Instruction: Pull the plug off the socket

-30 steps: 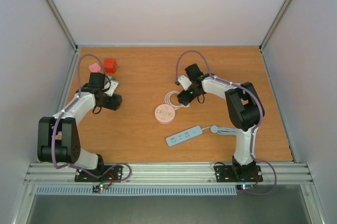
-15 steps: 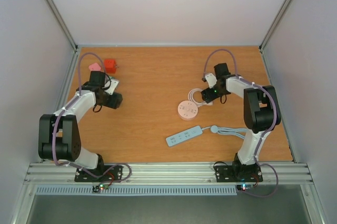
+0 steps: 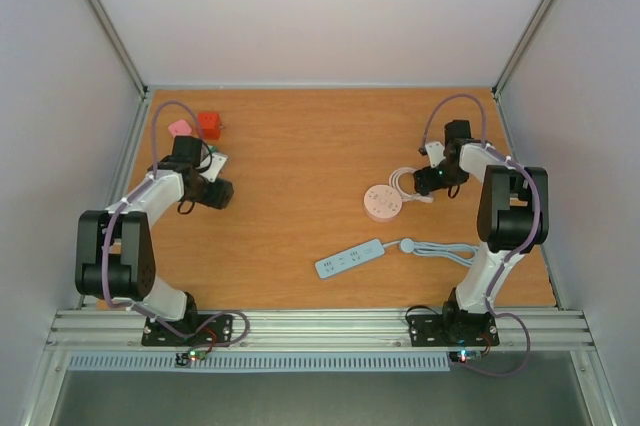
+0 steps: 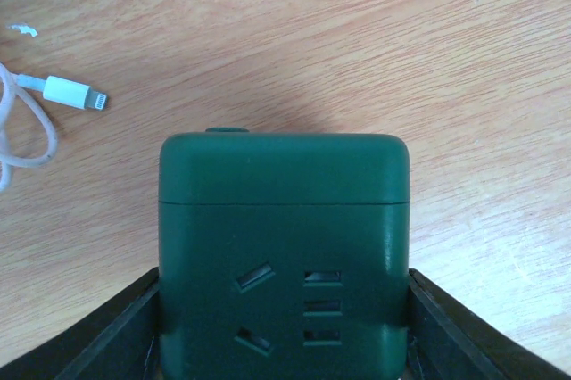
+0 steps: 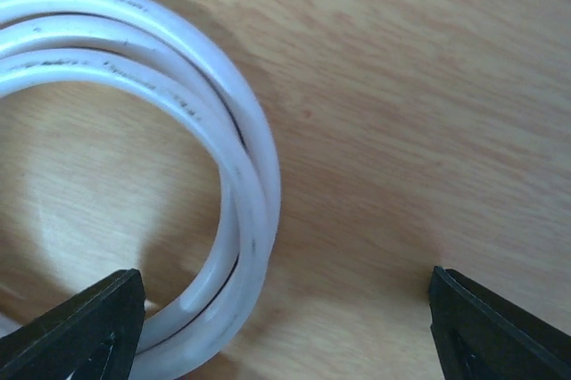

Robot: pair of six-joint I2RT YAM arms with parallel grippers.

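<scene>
My left gripper [image 3: 208,192] [image 4: 284,318] is shut on a dark green socket cube [image 4: 284,219], one finger against each side. Its face shows empty slots, and no plug shows in it. A white cable end [image 4: 76,93] lies on the table to its left. My right gripper [image 3: 437,181] [image 5: 285,309] is open and low over the table. A coiled white cable [image 5: 241,166] [image 3: 405,182] lies between its fingers, close to the left one. That cable leads to a round pink socket [image 3: 382,202].
A light blue power strip [image 3: 349,258] lies near the front, with a grey plug [image 3: 407,244] and cable running right. A red cube [image 3: 208,125] and a pink cube [image 3: 180,128] sit at the back left. Walls enclose the table.
My right gripper has moved right across the table, and the white cable coil and pink round socket have moved with it. The left arm has barely moved.
</scene>
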